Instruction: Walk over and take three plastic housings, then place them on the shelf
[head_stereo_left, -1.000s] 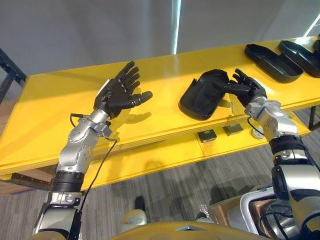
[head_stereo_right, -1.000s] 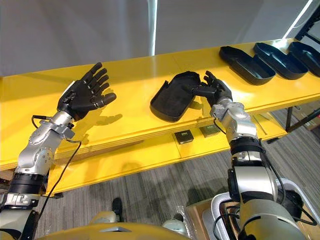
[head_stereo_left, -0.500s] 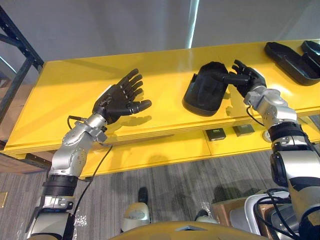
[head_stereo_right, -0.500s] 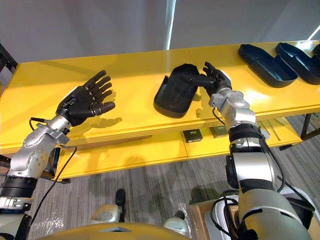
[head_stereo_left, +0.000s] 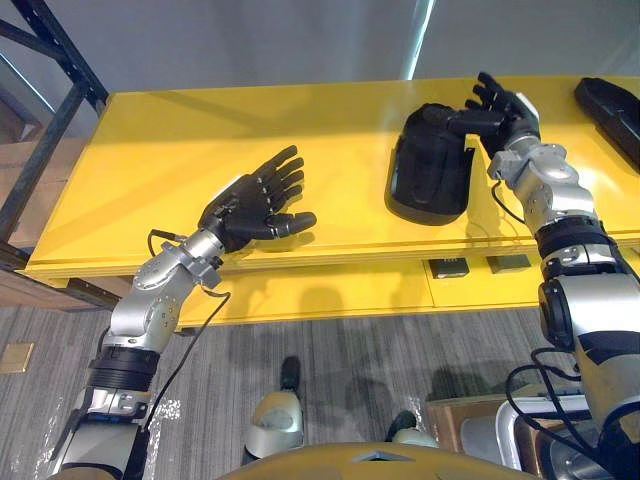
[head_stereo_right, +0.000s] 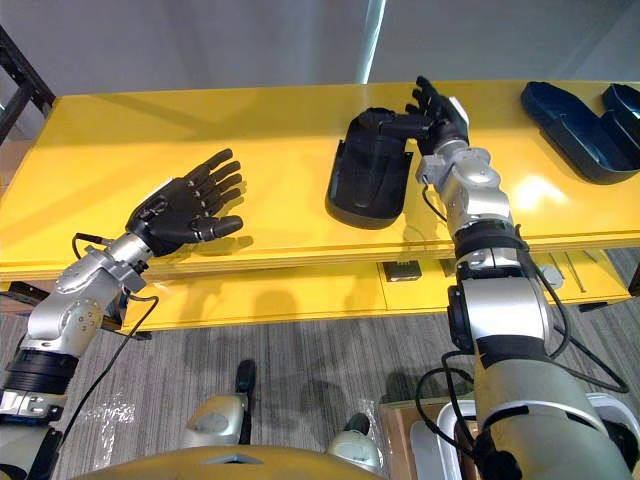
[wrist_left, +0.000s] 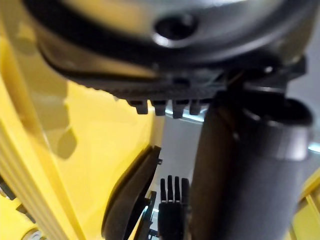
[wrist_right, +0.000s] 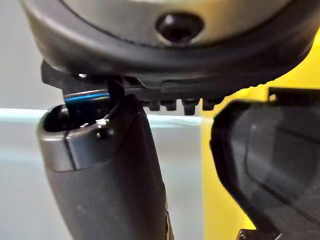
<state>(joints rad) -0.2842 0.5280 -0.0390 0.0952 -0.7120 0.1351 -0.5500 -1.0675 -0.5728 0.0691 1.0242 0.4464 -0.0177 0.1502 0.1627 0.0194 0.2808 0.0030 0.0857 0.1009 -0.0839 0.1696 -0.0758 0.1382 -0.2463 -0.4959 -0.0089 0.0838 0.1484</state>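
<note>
One housing (head_stereo_left: 428, 172) on shelf (head_stereo_left: 180, 140); right robot hand (head_stereo_left: 500, 110) beside.

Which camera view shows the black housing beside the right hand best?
The right eye view: the whole black housing lies on the yellow surface, the right hand at its far end. The left eye view shows nearly the same. The right wrist view shows one corner up close; the left wrist view, its edge from afar.

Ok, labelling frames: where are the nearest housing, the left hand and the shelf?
housing (head_stereo_left: 428, 180), left eye view, middle of its shell.
left hand (head_stereo_left: 243, 208), left eye view, palm.
shelf (head_stereo_left: 165, 150), left eye view, bare yellow top.
</note>
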